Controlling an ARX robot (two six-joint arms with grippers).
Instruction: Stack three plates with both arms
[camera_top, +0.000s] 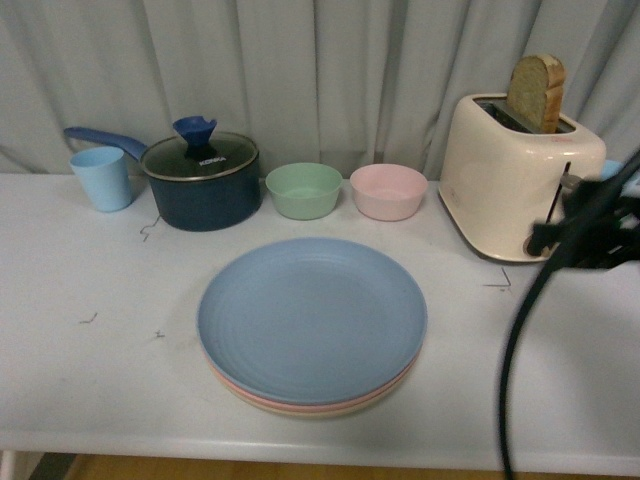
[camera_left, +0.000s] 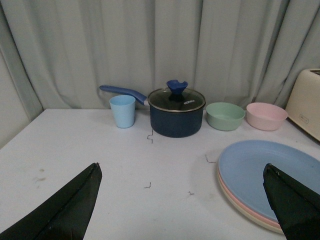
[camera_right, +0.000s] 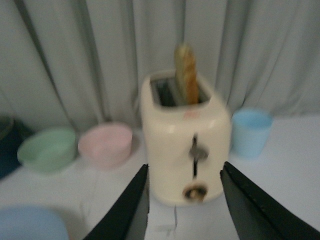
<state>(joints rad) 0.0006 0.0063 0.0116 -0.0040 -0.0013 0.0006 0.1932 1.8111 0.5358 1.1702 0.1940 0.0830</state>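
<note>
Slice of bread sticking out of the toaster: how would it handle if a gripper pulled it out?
The bread slice looks light and probably crushes under a firm pinch. It stands upright well above the toaster slot, so it likely lifts free, though the crust may crumble.

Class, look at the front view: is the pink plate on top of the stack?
No, the blue plate lies on top, with the pink plate showing only as a rim beneath it.

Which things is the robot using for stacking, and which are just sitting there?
For the job: round matte blue plate on top, pink plate under it, beige plate at the bottom.

Just sitting there: dark blue lidded saucepan, light blue cup, green bowl, pink bowl, cream toaster with bread.
</note>
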